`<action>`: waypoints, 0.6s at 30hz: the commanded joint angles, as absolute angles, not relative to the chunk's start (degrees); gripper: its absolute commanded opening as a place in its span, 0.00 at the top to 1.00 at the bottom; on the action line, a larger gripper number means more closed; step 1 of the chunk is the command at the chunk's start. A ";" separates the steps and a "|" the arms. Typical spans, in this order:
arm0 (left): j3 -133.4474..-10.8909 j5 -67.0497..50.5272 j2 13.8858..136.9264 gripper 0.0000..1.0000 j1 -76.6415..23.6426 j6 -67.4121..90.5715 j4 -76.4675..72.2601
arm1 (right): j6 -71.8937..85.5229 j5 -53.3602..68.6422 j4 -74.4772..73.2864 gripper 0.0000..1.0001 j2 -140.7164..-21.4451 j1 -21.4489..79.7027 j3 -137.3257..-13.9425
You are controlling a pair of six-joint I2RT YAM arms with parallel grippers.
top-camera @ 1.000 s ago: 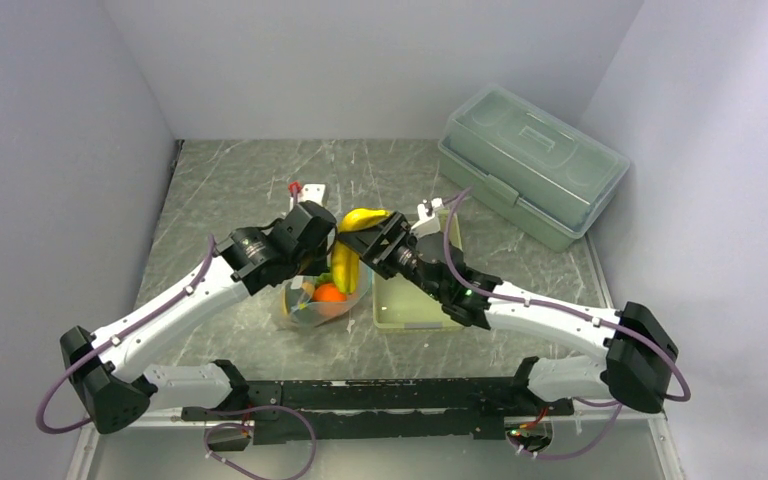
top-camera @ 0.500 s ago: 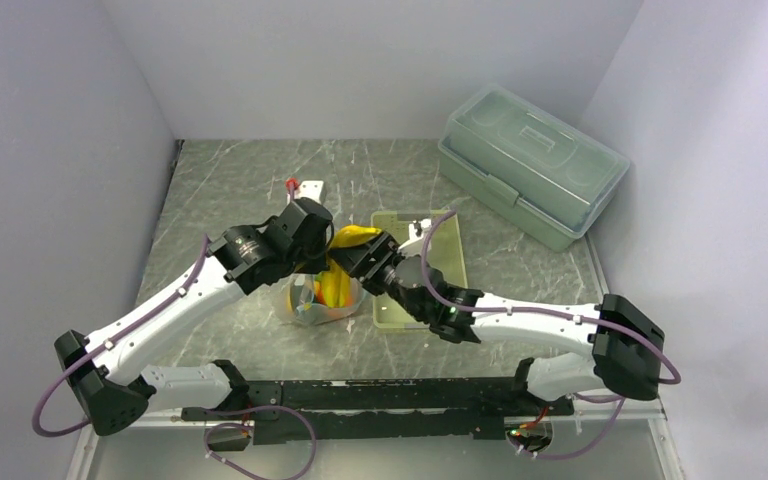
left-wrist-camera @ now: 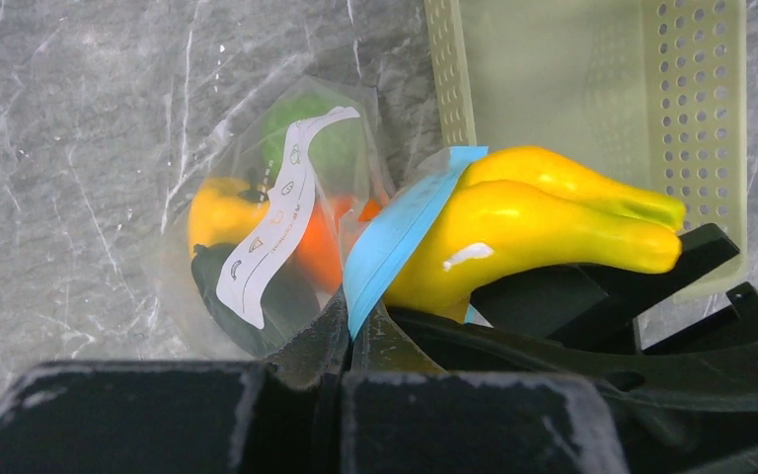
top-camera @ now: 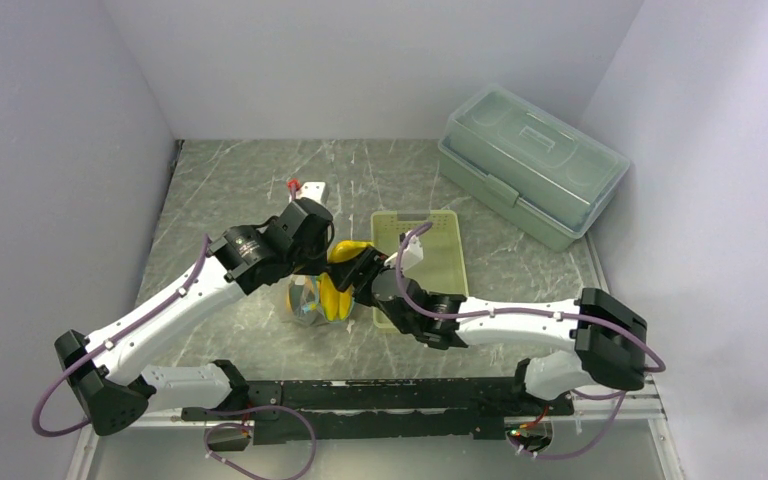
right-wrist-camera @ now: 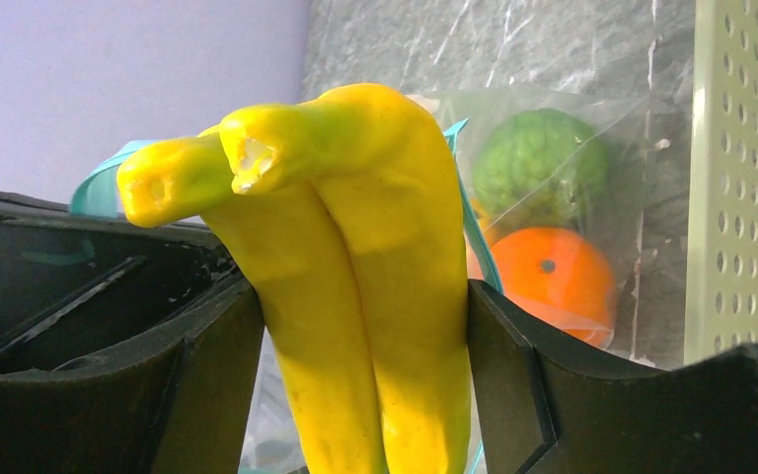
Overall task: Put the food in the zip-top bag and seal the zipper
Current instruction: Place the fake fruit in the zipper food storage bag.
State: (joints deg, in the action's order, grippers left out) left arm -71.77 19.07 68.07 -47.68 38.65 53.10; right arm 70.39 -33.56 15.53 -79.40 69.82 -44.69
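The clear zip-top bag (top-camera: 307, 302) lies on the table between the arms and left of the basket. My left gripper (left-wrist-camera: 355, 318) is shut on its light blue zipper (left-wrist-camera: 405, 237), holding the mouth up. Inside the bag are an orange ball (right-wrist-camera: 553, 276), a bumpy green fruit (right-wrist-camera: 538, 163), a yellow-orange pepper (left-wrist-camera: 217, 212) and a dark avocado (left-wrist-camera: 257, 296). My right gripper (right-wrist-camera: 365, 306) holds the yellow bananas (right-wrist-camera: 375, 276), one finger on each side. The bananas (top-camera: 335, 290) are at the bag's mouth, against the blue strip, their stem ends pointing towards the basket.
The pale green perforated basket (top-camera: 440, 235) lies just right of the bag, under my right arm. A large translucent lidded box (top-camera: 535, 160) stands at the back right. A small white piece with a red tip (top-camera: 305, 187) is fixed to my left gripper (top-camera: 312, 248).
My right gripper has carried the bananas down to the bag's mouth. The left gripper has kept its hold on the zipper, almost still.
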 commanded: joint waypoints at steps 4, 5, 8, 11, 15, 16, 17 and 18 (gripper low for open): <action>-73.38 16.31 67.85 1.00 -47.91 38.61 50.21 | 66.34 -31.37 14.81 0.43 -82.46 70.14 -49.81; -73.51 15.94 68.15 1.00 -47.95 38.44 50.24 | 66.11 -31.22 15.44 0.43 -82.33 70.14 -49.76; -73.67 15.16 68.81 1.00 -47.93 38.06 50.73 | 66.06 -32.37 16.46 0.42 -81.46 70.14 -49.28; -73.37 14.46 68.77 1.00 -47.90 37.97 50.60 | 65.61 -34.86 17.53 0.41 -80.12 70.07 -48.68; -73.24 13.51 68.82 1.00 -47.91 38.06 50.84 | 63.89 -38.24 19.05 0.41 -78.39 69.88 -49.16; -73.22 13.31 68.82 1.00 -47.96 38.13 50.88 | 63.91 -38.72 19.15 0.41 -78.23 69.87 -49.59; -73.22 13.24 68.76 1.00 -47.94 38.21 50.85 | 63.90 -39.02 19.30 0.41 -78.28 69.87 -50.03; -73.39 13.32 68.66 1.00 -47.95 38.25 50.84 | 63.96 -39.18 19.33 0.41 -78.49 69.87 -50.47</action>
State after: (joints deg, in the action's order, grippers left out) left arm -71.81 16.84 68.58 -47.66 38.15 52.05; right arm 64.88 -35.40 12.91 -81.28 69.80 -47.22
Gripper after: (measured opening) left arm 0.009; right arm 0.702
